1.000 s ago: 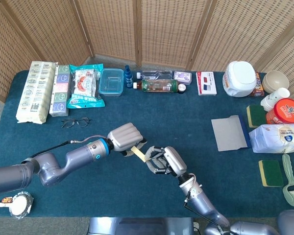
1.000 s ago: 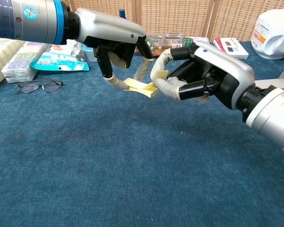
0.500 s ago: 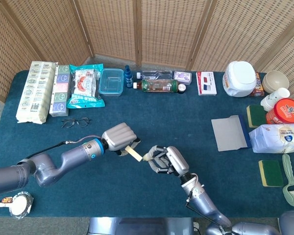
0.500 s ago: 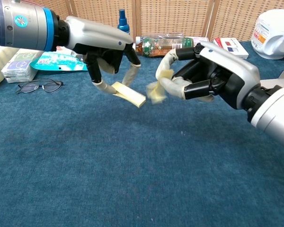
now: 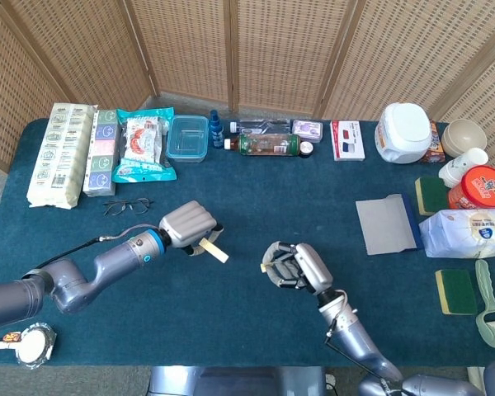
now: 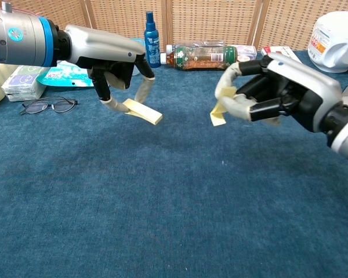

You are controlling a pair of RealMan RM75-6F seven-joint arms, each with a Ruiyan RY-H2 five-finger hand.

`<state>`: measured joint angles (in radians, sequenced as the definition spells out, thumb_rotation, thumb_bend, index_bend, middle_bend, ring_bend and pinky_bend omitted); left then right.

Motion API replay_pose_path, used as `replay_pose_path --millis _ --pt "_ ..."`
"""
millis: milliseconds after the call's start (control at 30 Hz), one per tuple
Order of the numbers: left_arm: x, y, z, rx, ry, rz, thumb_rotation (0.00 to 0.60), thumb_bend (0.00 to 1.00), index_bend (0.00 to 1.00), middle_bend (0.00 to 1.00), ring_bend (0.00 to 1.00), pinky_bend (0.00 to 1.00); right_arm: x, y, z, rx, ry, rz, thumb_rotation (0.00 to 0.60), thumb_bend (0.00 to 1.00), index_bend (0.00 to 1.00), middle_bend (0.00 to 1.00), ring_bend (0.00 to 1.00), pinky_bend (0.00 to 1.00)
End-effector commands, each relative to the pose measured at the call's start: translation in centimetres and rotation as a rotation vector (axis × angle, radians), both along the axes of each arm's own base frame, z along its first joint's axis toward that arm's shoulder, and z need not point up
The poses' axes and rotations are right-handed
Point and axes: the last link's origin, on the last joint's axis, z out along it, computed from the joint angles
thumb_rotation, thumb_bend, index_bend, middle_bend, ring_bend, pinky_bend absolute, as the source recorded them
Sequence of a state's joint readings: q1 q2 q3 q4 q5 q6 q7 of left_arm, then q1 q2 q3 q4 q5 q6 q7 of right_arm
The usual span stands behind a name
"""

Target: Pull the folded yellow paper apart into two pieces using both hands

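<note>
- The yellow paper is in 2 pieces, well apart above the table [image 6: 162, 220].
- The left hand [image 6: 113, 55] pinches the longer strip [image 6: 142, 111], left of centre.
- The right hand [image 6: 267, 92] pinches the smaller scrap [image 6: 218, 114], to the right (slightly crumpled).
- The pull-apart looks done; next, judged from this, comes setting both pieces down.

Looks like a staged robot test setup more than a real home: a table [image 5: 256, 210] covered in blue carpet-like cloth, household odds and ends lined up along it, all boxed in by wicker folding screens [image 5: 231, 49].
</note>
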<state>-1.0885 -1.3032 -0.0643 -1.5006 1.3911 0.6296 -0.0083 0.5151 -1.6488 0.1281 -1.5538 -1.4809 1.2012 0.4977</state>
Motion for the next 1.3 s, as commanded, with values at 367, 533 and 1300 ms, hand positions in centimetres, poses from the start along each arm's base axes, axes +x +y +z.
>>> replay_pose_path --millis 367,533,1300 --pt "0.7 0.4 -0.8 0.065 -0.021 -0.016 0.6 0.35 0.56 0.96 0.99 1.0 -3.5 -0.6 1.6 0.009 0.095 -0.046 0.6 0.46 0.0 0.37 0.41 0.47" --pt "1.5 0.3 -1.5 0.073 -0.014 -0.03 0.6 0.34 0.51 0.88 0.9 0.99 -4.4 -0.6 2.7 -0.025 0.08 -0.07 0.6 0.46 0.0 0.35 0.38 0.47" --pt "-0.3 -2.8 1.4 0.14 -0.087 0.098 0.6 0.24 0.14 0.34 0.32 0.51 -6.6 -0.2 5.9 -0.107 0.094 -0.11 0.6 0.46 0.01 0.31 0.32 0.41"
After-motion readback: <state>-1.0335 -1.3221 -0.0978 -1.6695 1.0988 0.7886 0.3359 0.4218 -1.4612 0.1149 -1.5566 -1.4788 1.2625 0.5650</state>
